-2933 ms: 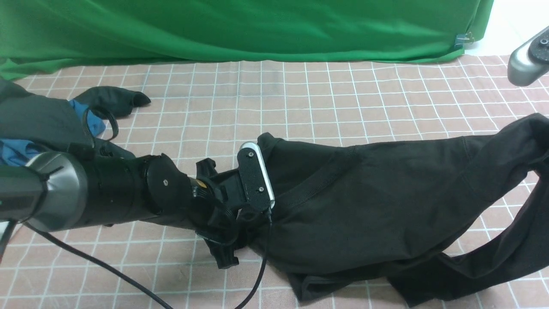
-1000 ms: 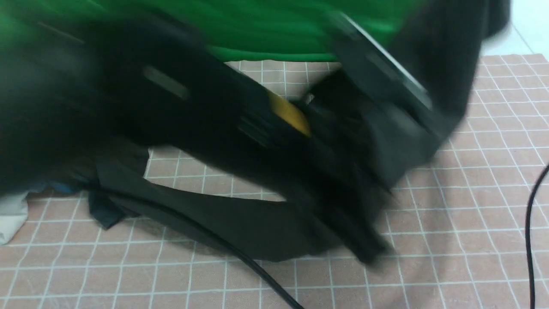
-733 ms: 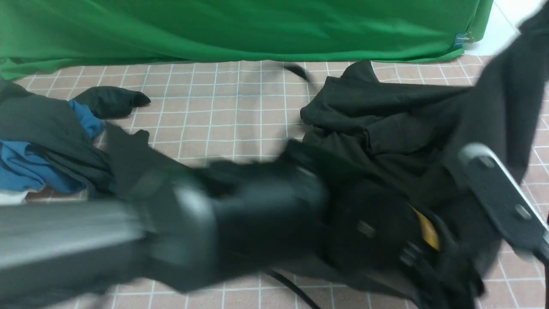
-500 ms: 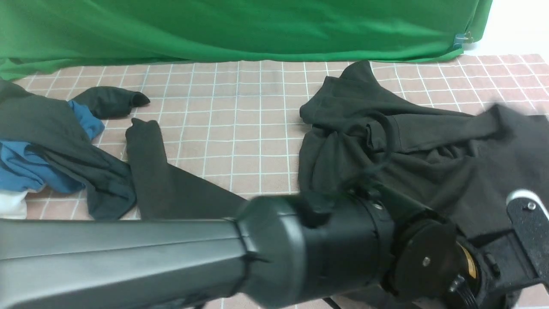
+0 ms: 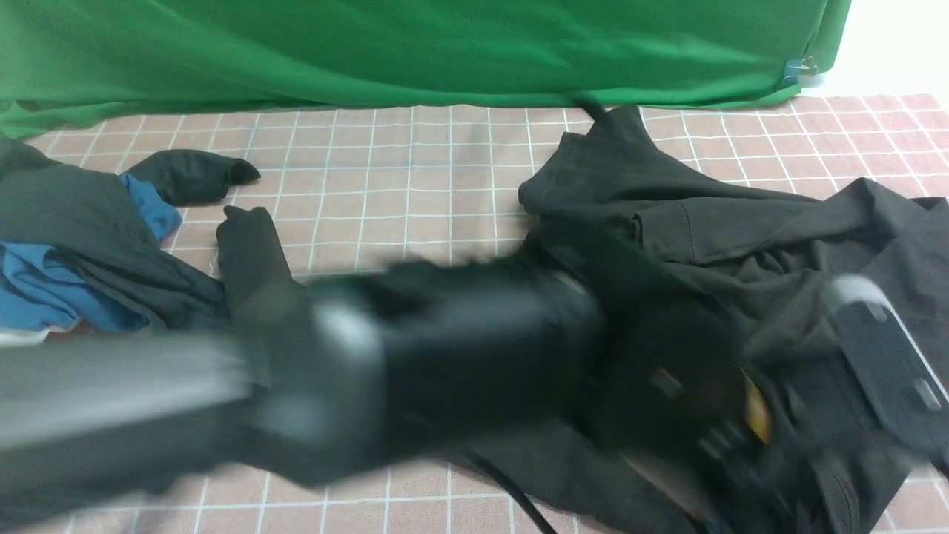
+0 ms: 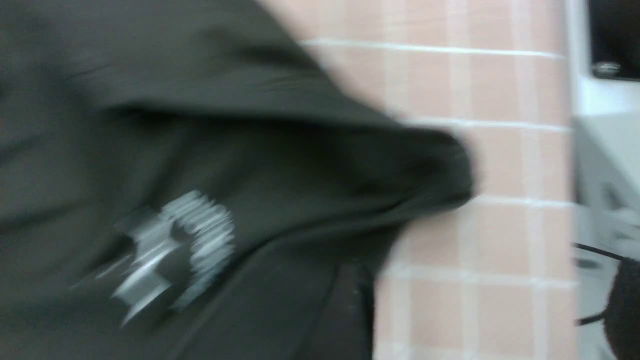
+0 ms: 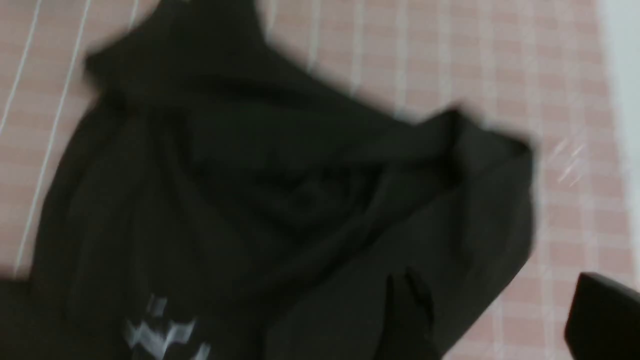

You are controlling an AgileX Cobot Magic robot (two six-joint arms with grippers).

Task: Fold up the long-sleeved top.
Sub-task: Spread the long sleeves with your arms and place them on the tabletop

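Looking out from the front view, I see the desk (image 5: 415, 170) under its pink checked cover, running back to the green backdrop (image 5: 415, 52) hung along the far edge. My left arm (image 5: 445, 371) takes up most of the near side, reaching low from the left across to the right, and it is blurred from the grey forearm to the wrist.

The long-sleeved top (image 5: 712, 215) lies crumpled on the right half of the desk. Its body is heaped in loose folds, with one peak of cloth pointing at the backdrop. One sleeve (image 5: 248, 245) lies out to the left with its cuff flat on the cover, and the rest of it is hidden behind the arm.

At the far left a dark grey garment (image 5: 67, 215) is bunched with blue cloth (image 5: 37, 297), just beside that cuff.

The arm's end sits over the near right part of the top, beside its wrist camera (image 5: 882, 363). The blur there is heavy, but the left jaws are wide open, not gripping cloth. I cannot tell the right jaws' state, as the right wrist view gives me only a black block (image 7: 605, 320) in one corner, with the top (image 7: 280, 200) spread below.

In the left wrist view the top (image 6: 200, 125) fills most of the frame, one folded edge lying over the pink checks. Its white lettering (image 6: 175, 250) is too smeared to read
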